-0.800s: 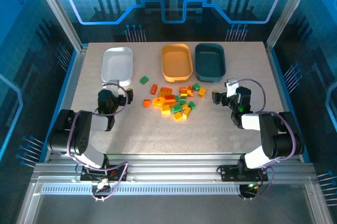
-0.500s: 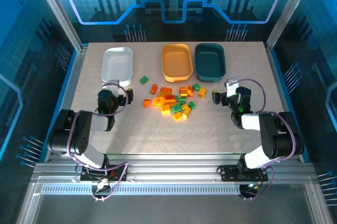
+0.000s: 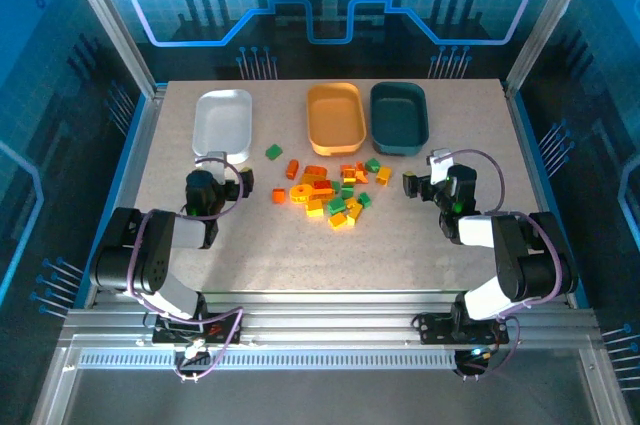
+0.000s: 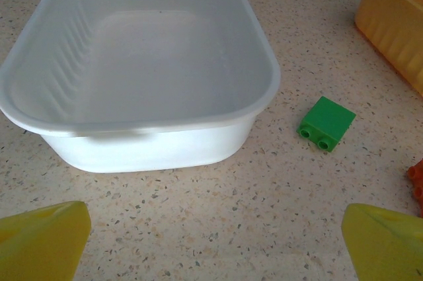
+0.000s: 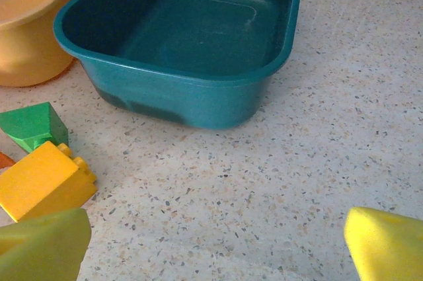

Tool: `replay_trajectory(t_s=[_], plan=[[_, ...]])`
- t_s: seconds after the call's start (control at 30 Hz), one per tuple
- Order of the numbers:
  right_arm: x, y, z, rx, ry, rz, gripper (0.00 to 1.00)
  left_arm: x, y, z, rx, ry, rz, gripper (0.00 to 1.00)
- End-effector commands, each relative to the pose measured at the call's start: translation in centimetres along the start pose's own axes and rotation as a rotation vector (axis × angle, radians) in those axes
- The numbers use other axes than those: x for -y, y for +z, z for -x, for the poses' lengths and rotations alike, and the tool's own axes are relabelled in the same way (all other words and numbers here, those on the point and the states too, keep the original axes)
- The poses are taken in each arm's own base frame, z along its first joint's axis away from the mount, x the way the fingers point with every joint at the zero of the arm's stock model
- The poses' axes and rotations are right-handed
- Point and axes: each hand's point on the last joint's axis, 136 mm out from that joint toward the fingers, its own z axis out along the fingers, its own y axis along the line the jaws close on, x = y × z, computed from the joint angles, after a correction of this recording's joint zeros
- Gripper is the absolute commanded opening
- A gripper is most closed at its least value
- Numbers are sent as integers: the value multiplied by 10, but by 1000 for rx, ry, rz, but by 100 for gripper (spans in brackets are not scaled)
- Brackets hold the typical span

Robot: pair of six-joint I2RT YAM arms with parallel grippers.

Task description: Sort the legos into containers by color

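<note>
Across the far half of the desk (image 3: 440, 245) three shallow rounded-rectangle trays stand in a row. The white tray (image 3: 223, 123) sits alone on the left, and the orange-yellow tray (image 3: 335, 117) and the teal tray (image 3: 399, 117) stand just beside each other at the middle and right. From above, the legos (image 3: 330, 190) lie in a loose heap of orange-red, green and yellow on the desk, just near of those two trays. A lone green brick (image 3: 273, 152) lies apart, between the heap and the white tray.

The left wrist view adds the close detail. The white tray is milky thin plastic with fine ribs down its left inner wall and a rolled rim. The lone green brick has two studs facing near and lies off the tray's near right corner, not touching it. The left hand (image 4: 211, 248) stands wide, with nothing between its yellow fingertips (image 4: 43, 238).

The right wrist view shows the teal tray's glossy, smooth wall. A tilted green brick (image 5: 30, 125) lies just beside a studded yellow brick (image 5: 43, 178), near and left of that tray. The right hand (image 5: 211, 244) is also spread wide and holds nothing.

The speckled, stone-like desk lies bare right of the teal tray, left of the white tray and along the near strip before the arm bases. Metal frame rails (image 3: 132, 160) border its sides.
</note>
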Motion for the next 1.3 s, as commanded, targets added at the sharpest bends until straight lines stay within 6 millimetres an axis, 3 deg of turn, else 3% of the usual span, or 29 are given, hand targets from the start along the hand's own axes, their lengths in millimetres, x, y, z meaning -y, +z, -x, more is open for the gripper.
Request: replay_trajectory(t_s=[0.0,1.03,1.17,1.27], plan=[[0,0,14,39,-5,-17,100,1,1,14,34,8,-17,99],[2,0,15,35,-1,-21,100,-5,-1,16,42,-4,15,99],[12,-8,35,-30,2,-122,100,-1,-25,45,75,-1,4,99],[6,-27,74,12,3,-130,100,5,-58,87,169,-9,-12,99]])
